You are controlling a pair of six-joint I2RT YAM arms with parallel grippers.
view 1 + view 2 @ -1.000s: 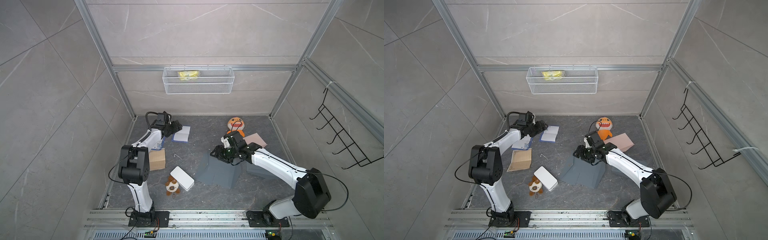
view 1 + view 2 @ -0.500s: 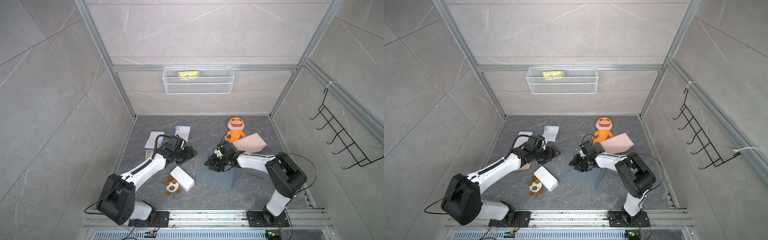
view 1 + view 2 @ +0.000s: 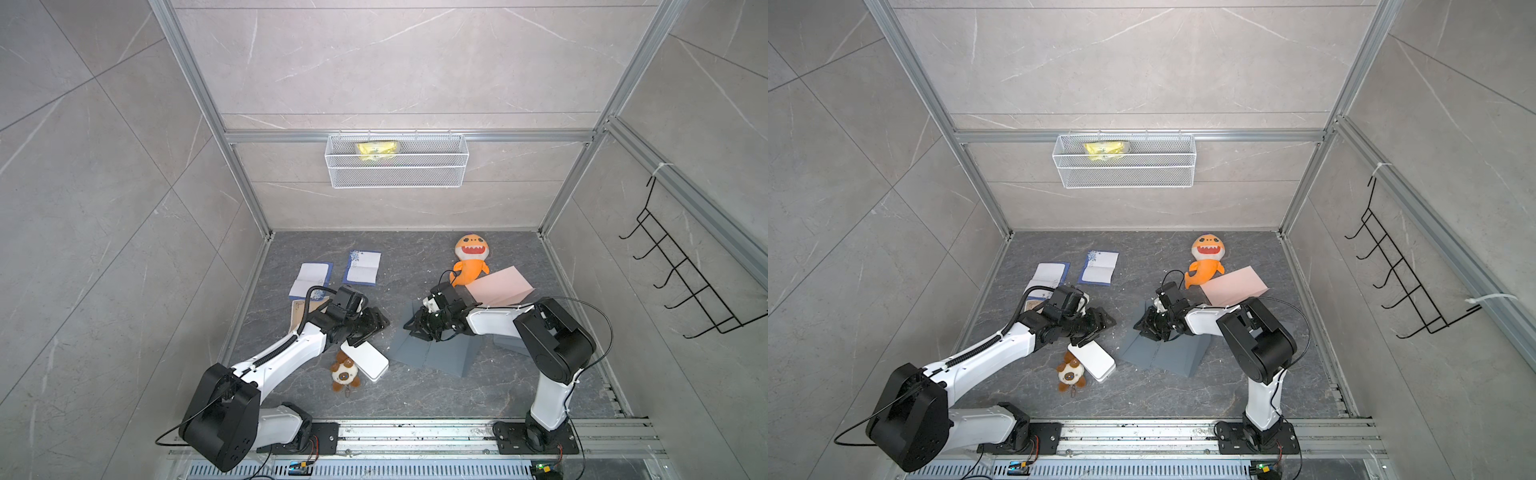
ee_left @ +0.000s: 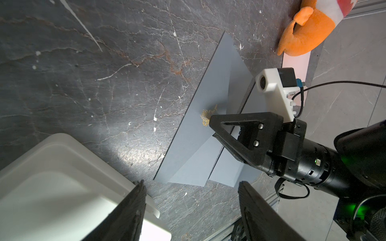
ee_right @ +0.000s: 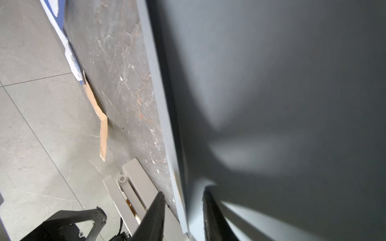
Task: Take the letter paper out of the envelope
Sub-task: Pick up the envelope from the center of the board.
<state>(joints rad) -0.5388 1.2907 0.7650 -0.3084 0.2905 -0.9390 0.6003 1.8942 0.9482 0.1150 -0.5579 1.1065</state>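
Flap-opening step: envelope point(image 3: 440, 357) flat on tabletop point(image 3: 415, 399), letter unseen. My right end effector point(image 5: 183, 191) straddles the flap edge point(image 5: 161, 116), grip unclear; my left end effector point(image 4: 191, 185) hangs spread. Next, I judge: pinch, then lift.

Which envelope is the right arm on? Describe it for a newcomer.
On the dark stone floor, look just in front of the orange shark toy. An envelope lies there opened out flat, with the right gripper at its edge. It is slate grey, unlike the pink paper behind it and the white box beside it.
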